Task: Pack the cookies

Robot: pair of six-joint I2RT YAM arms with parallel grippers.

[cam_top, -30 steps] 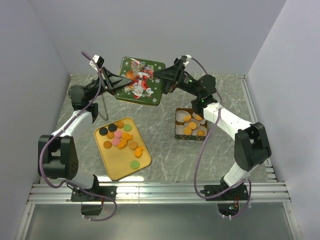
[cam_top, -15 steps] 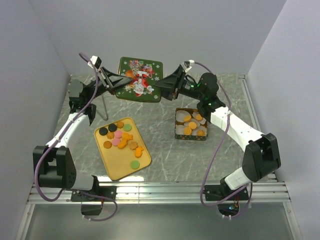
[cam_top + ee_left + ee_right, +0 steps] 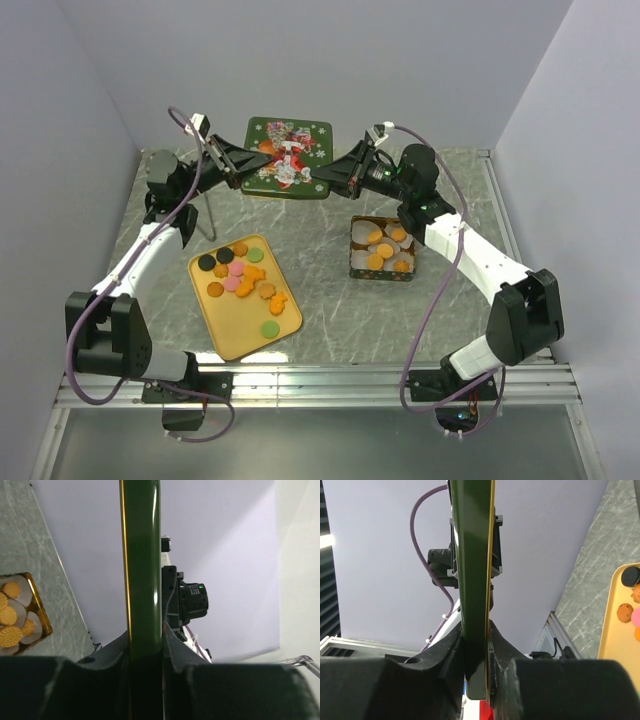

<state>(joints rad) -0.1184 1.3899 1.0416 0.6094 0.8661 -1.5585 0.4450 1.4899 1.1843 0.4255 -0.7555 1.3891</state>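
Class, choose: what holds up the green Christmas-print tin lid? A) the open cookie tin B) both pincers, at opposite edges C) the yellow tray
B: the left pincer clamps one edge of the green Christmas-print tin lid, the right pincer the opposite edge.

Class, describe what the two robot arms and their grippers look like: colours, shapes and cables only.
Both the left arm and the right arm have white tube-like links joined by chunky black joints. Each ends in a black gripper, the left gripper and the right gripper, with two tapering fingers. A purple cable loops loosely along each arm from base to wrist.
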